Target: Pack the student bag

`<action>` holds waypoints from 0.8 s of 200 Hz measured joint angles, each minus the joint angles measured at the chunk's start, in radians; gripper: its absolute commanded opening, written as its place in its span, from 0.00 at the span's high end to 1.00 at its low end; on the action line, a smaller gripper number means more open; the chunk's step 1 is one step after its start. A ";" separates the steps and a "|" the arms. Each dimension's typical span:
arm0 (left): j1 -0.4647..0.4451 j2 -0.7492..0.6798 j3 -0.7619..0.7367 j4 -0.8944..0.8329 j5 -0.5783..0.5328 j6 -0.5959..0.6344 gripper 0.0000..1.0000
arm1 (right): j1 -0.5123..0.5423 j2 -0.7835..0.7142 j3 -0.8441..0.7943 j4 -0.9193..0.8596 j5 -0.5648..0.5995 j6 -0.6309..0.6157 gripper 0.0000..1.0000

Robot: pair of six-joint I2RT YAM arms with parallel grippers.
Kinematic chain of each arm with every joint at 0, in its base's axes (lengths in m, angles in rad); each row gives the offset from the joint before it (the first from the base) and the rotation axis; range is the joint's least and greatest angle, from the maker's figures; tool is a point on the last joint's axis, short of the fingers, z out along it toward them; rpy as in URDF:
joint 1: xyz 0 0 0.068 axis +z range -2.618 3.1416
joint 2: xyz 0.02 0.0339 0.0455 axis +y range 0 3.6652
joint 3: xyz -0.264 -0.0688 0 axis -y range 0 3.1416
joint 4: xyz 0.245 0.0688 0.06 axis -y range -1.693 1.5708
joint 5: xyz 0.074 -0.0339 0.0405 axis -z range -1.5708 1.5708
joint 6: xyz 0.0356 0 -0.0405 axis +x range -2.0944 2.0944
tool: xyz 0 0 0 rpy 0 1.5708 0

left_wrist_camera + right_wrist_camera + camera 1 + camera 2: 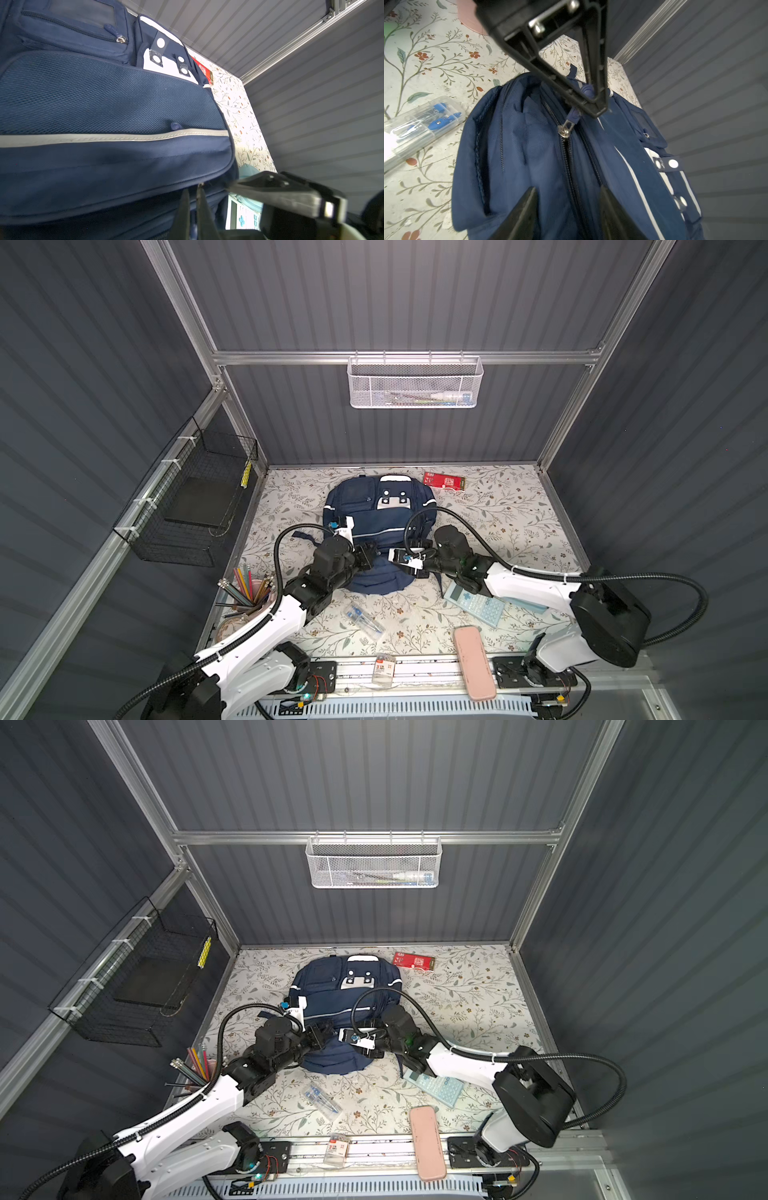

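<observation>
The navy student bag [374,506] [332,986] lies flat in the middle of the floral table, white patch toward the back wall. Both grippers meet over its near end. My left gripper [597,109] [371,551] is shut on the blue pull tab [573,118] of a silver zip slider [566,129]; its tips [194,187] press against the bag [104,104]. My right gripper [569,195] [390,562] is open. Its two fingers stand either side of the zip line on the bag [519,166], with nothing between them.
A light-blue calculator [473,603] lies by the right arm, partly on a pale blue pouch [528,605]. A pink case [473,662] and a clear case of blue items [365,620] lie near the front. A red box [444,481] sits at the back, a pencil cup [249,593] at the left.
</observation>
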 measured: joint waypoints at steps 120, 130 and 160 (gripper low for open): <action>0.014 -0.027 0.000 -0.145 -0.118 -0.027 1.00 | 0.002 0.040 -0.021 0.050 0.025 -0.036 1.00; 0.031 -0.026 0.000 -0.150 -0.122 -0.026 1.00 | -0.012 0.024 -0.030 0.050 0.016 -0.036 1.00; 0.050 -0.027 0.000 -0.169 -0.164 -0.007 1.00 | -0.066 -0.037 -0.082 0.064 -0.043 -0.021 1.00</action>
